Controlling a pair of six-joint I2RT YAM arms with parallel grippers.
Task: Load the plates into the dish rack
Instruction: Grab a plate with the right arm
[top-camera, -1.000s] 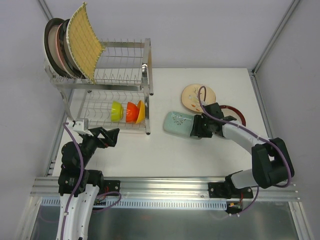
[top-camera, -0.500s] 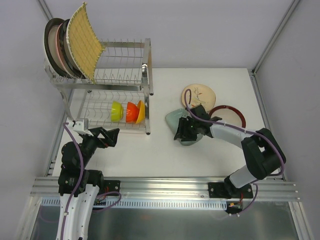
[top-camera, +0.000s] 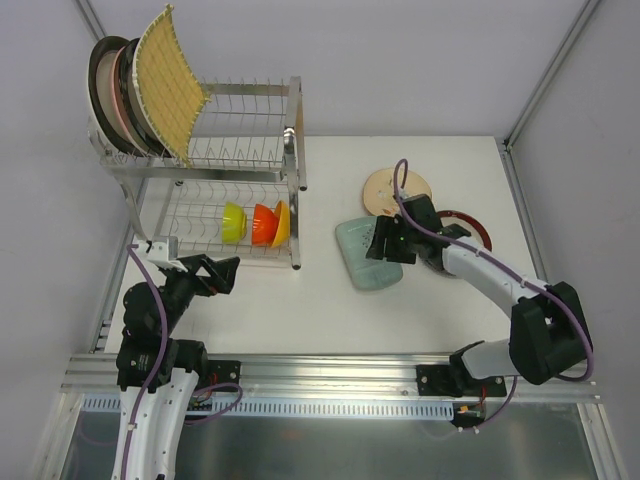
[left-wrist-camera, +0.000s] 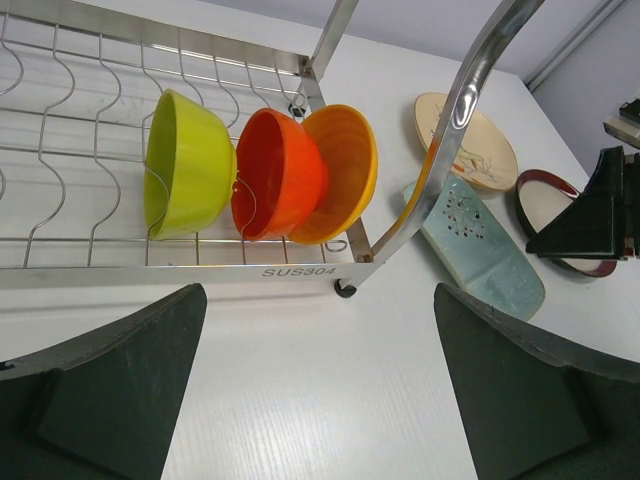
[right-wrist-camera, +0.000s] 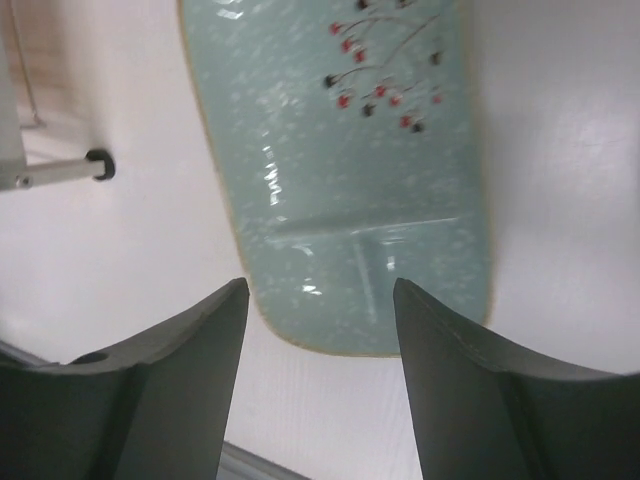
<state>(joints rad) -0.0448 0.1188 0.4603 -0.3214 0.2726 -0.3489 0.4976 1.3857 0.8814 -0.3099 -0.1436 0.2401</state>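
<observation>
1. Already, in the top view, several round plates and the yellow woven square stand in the dish rack's upper tier. Right of the rack, the teal dish, floral plate and red-rimmed plate lie on the surface.
2. Left wrist: the left hand is wide and empty, just before the rack's bowls.
3. Right wrist: the right hand is parted above the teal dish, gripping nothing.

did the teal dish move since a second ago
Yes. The teal dish has swung round: its long axis earlier pointed at the dish rack, now it slants toward the near edge of the table.
</observation>
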